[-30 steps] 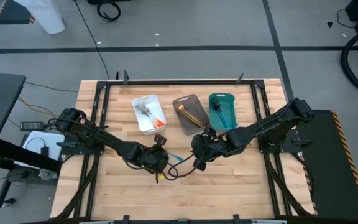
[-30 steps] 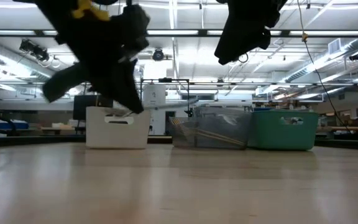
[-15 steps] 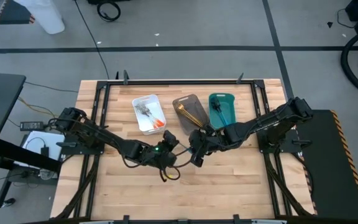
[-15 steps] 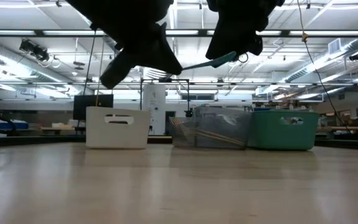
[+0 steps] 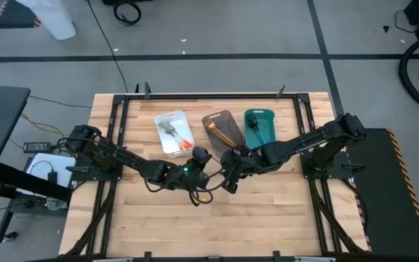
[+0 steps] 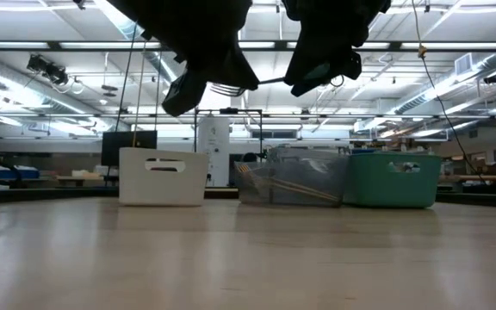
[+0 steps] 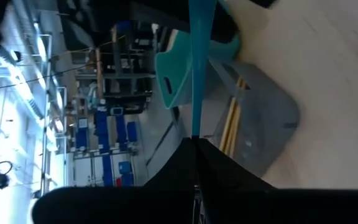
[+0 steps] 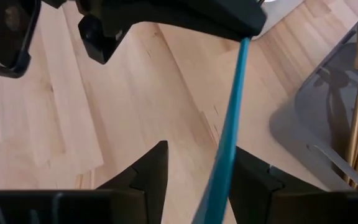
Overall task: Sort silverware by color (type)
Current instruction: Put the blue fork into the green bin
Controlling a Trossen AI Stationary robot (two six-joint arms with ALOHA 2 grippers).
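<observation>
A teal-handled utensil (image 7: 196, 74) hangs in the air between my two grippers, over the table's middle, just near of the bins. My left gripper (image 5: 206, 166) is shut on one end of it, and the handle (image 8: 232, 112) reaches across to my right gripper (image 5: 228, 175). My right gripper (image 8: 197, 180) is open, one finger on either side of the handle's free end. The low view shows the utensil as a thin, roughly level line (image 6: 261, 83) high above the table. My left gripper (image 7: 194, 142) pinches the utensil between its two shut fingers, which hide the end they hold. The teal handle (image 7: 195, 118) sticks straight out from the fingertips toward my right gripper. It is lifted clear and roughly level. My right gripper: I cannot tell whether a finger (image 8: 253, 177) touches the handle.
Three bins stand in a row at the table's far side. The white bin (image 5: 167, 138) holds orange-handled pieces, the grey bin (image 5: 217, 120) gold ones and the teal bin (image 5: 268, 120) teal-handled ones. Bare wood lies near of the grippers (image 5: 217, 225).
My left gripper has risen and moved toward the far edge and the right, up to my right gripper, carrying the teal-handled utensil. The right gripper has shifted slightly toward the left, and the handle now lies between its fingers.
</observation>
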